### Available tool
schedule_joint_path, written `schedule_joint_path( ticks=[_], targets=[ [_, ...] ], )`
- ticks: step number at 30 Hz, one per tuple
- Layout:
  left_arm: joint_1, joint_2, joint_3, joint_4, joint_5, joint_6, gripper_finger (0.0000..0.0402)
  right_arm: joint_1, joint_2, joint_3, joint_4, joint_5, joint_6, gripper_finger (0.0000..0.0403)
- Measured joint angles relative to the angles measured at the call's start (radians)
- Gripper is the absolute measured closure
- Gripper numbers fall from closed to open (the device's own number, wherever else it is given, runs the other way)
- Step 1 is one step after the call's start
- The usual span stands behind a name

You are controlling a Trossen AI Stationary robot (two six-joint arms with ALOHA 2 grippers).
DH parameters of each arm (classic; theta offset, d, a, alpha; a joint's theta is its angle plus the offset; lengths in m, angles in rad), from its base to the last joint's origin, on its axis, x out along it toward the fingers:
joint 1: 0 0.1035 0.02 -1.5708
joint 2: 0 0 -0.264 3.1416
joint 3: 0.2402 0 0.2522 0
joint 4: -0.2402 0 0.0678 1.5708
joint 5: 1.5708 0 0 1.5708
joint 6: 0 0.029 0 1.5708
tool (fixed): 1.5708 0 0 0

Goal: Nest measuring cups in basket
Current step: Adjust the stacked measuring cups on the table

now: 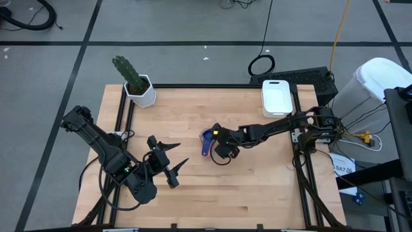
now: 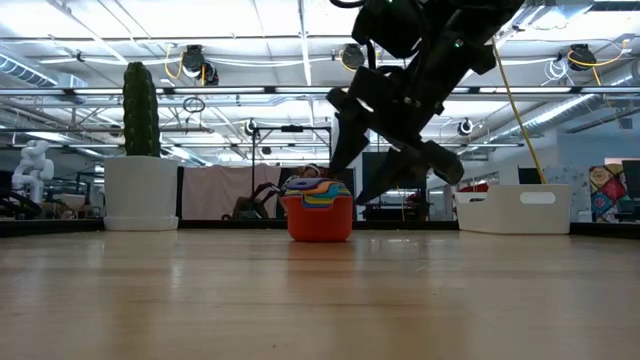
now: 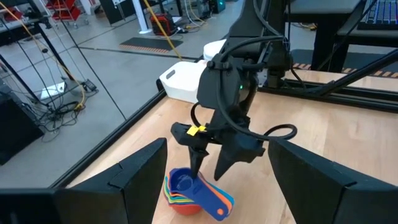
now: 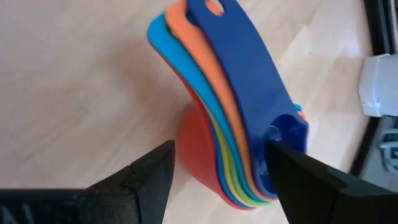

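Observation:
The measuring cups (image 1: 206, 140) stand nested in one stack near the table's middle. The red cup (image 2: 320, 222) is the outermost and rests on the wood, and the dark blue one (image 4: 249, 93) lies on top. My right gripper (image 4: 219, 147) hovers open, slanting down over the stack (image 3: 196, 193), one finger on either side of the cup bowls. No touch shows. The white basket (image 1: 277, 96) sits at the far right edge. My left gripper (image 1: 183, 153) waits open over the near left of the table, pointing toward the stack.
A white hexagonal pot with a green cactus (image 1: 140, 90) stands at the far left corner. Bare wood lies between the stack and the basket (image 2: 515, 210). Black rails edge the table, and cables run off its right side.

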Motion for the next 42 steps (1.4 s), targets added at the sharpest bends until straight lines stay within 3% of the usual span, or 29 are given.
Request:
schedule_joint_path(
  ticks=[17, 42],
  targets=[
    [0.0, 0.0, 0.0, 0.001, 0.004, -0.001, 0.0119, -0.019, 0.038, 0.0, 0.021, -0.013, 0.009, 0.0161],
    [0.0, 0.0, 0.0, 0.0, 0.005, 0.002, 0.0119, 0.018, 0.035, 0.01, -0.177, 0.077, 0.183, 0.016]
  ],
)
